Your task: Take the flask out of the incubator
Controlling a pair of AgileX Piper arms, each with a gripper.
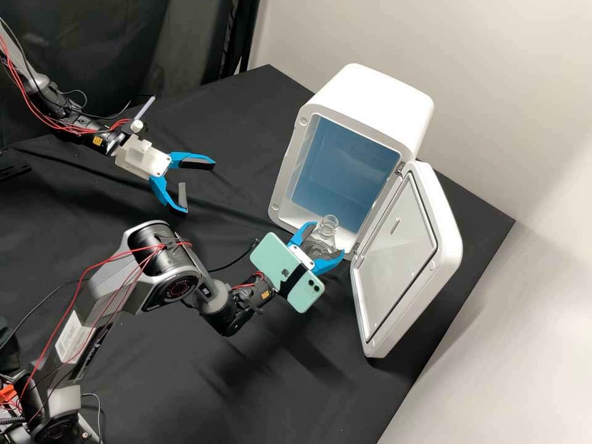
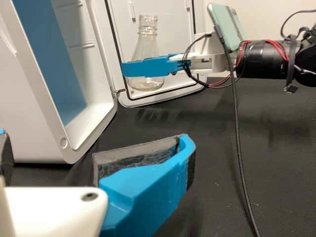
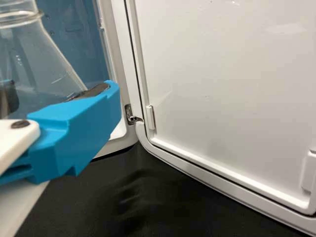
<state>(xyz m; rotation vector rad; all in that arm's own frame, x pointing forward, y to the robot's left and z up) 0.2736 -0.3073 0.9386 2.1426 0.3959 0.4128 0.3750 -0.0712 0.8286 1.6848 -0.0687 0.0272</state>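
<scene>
The clear glass flask (image 1: 327, 229) stands upright just outside the lower front of the white incubator (image 1: 370, 98), between its blue chamber and the swung-open door (image 1: 444, 246). My right gripper (image 1: 319, 246), on the arm carrying a green phone, is shut on the flask's body. In the left wrist view the flask (image 2: 147, 49) shows against the door, with a blue finger (image 2: 148, 66) across it. Close up, the flask (image 3: 34, 54) sits against my right finger (image 3: 79, 128). My left gripper (image 1: 198, 185) hangs open over the bench, left of the incubator, holding nothing.
The black cloth bench (image 1: 185, 370) stretches in front and left of the incubator. The open door (image 3: 222, 89) stands at the right of the flask, near the bench's right edge. Red wires and a black cable (image 2: 237, 148) trail from the right arm.
</scene>
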